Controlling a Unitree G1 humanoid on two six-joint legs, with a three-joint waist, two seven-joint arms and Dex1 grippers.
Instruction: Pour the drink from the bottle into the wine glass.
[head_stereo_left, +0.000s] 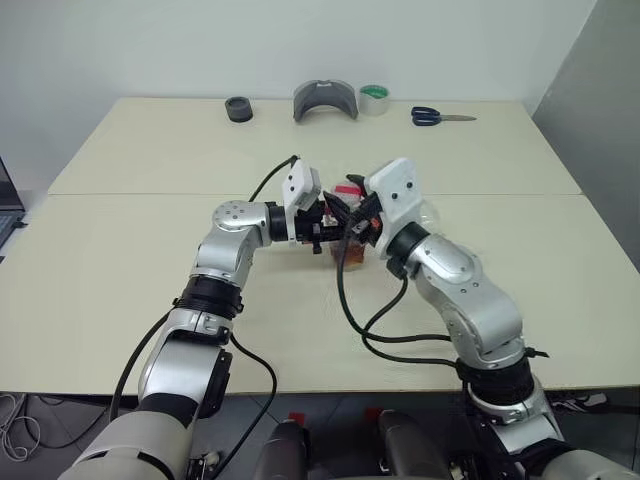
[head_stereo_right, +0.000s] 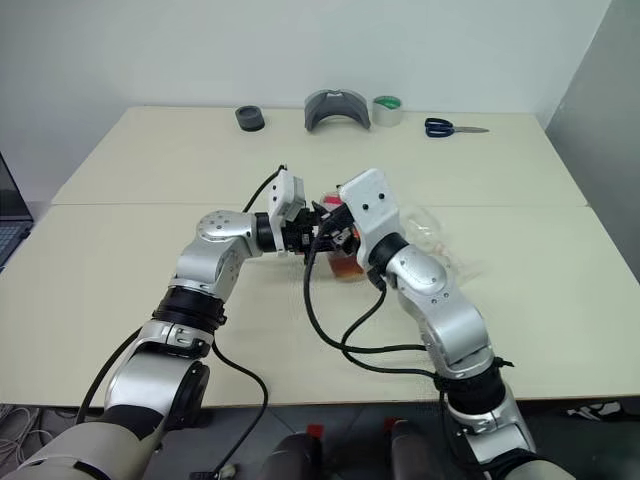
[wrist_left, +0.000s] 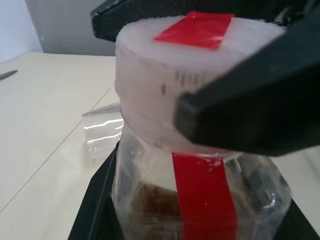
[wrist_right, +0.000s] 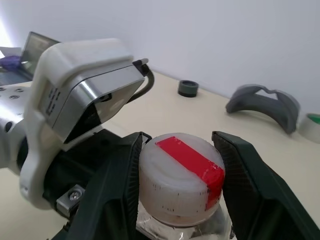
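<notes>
The bottle (head_stereo_left: 348, 252) stands near the table's middle, clear plastic with amber drink (head_stereo_right: 345, 264) low inside. My left gripper (head_stereo_left: 332, 228) comes in level from the left and is shut on the bottle just below its neck. The white cap with a red stripe (wrist_right: 180, 175) sits between the black fingers (wrist_right: 120, 175) of my right gripper (wrist_right: 180, 142), which press on both its sides. The wine glass (head_stereo_right: 432, 236) is a clear shape just behind my right wrist, partly hidden by it.
Along the table's far edge lie a black tape roll (head_stereo_left: 238, 109), a grey curved holder (head_stereo_left: 325, 100), a green tape roll (head_stereo_left: 374, 99) and blue-handled scissors (head_stereo_left: 437, 116). A laptop (head_stereo_left: 8, 200) pokes in at the left edge.
</notes>
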